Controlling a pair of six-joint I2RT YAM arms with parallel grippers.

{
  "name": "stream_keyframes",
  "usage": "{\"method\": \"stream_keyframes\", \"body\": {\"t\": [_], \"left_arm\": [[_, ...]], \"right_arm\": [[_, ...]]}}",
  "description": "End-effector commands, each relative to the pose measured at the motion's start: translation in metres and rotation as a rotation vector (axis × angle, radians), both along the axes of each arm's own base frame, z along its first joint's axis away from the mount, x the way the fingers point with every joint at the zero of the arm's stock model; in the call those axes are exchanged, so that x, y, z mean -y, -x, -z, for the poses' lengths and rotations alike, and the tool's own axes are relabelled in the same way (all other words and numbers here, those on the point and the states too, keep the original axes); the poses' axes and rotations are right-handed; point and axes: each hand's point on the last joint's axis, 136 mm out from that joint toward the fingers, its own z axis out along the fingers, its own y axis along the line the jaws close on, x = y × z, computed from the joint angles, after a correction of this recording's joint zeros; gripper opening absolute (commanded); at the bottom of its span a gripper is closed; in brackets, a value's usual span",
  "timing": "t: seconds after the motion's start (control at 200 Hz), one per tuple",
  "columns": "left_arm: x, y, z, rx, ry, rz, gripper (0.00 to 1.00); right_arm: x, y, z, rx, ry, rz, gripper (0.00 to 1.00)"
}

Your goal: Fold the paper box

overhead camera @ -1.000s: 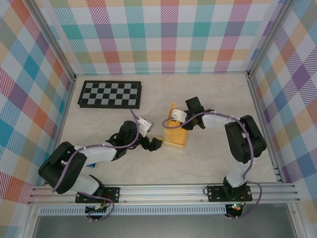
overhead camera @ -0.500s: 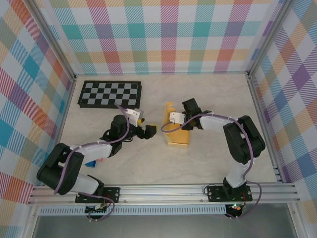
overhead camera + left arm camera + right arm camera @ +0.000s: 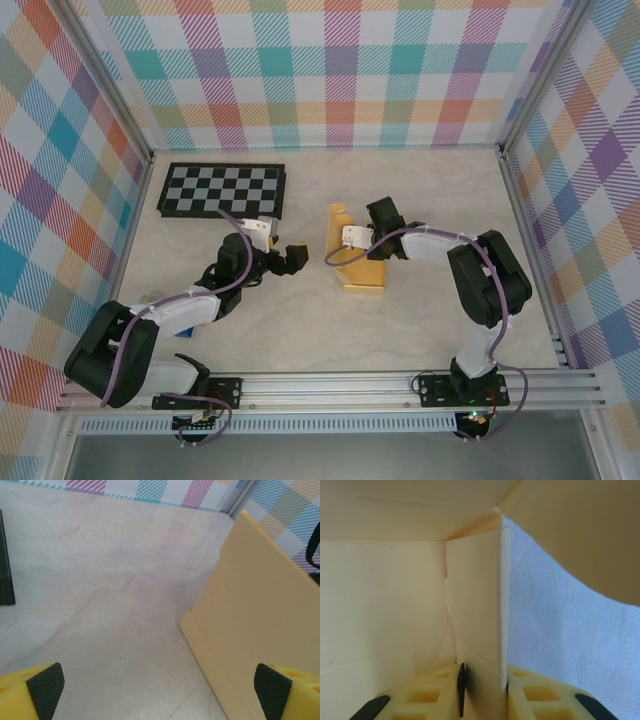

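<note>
The paper box is yellow-orange card lying mid-table, with one panel raised upright at its far left. My right gripper is at that raised part. In the right wrist view its fingers are closed on a narrow upright flap, with only a thin dark sliver beside the left pad. My left gripper hovers just left of the box, wide open and holding nothing. In its wrist view, the box's wall stands just in front of the right fingertip.
A black-and-white checkerboard panel lies at the back left; its edge shows in the left wrist view. Plaid walls close in three sides. A metal rail runs along the near edge.
My left arm has drawn back from the box's near-left corner towards the checkerboard, still open. The box and right gripper have turned slightly, and the raised panel's far end stands further left.
</note>
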Motion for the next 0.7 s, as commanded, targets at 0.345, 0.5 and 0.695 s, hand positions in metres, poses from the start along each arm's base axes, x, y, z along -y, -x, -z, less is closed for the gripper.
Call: {"method": "stream_keyframes", "body": {"t": [0.345, 0.5, 0.695], "left_arm": [[-0.007, -0.034, -0.018, -0.135, 0.043, -0.129, 0.99], [-0.006, -0.041, -0.07, -0.155, 0.089, -0.076, 0.99], [0.035, -0.022, -0.132, -0.161, 0.103, 0.175, 1.0]], "right_arm": [[0.002, 0.015, -0.046, -0.265, -0.319, 0.26, 0.41], [0.008, 0.023, -0.064, -0.301, -0.428, 0.326, 0.43], [0.037, 0.02, -0.1, -0.232, -0.608, 0.454, 0.43]]}}
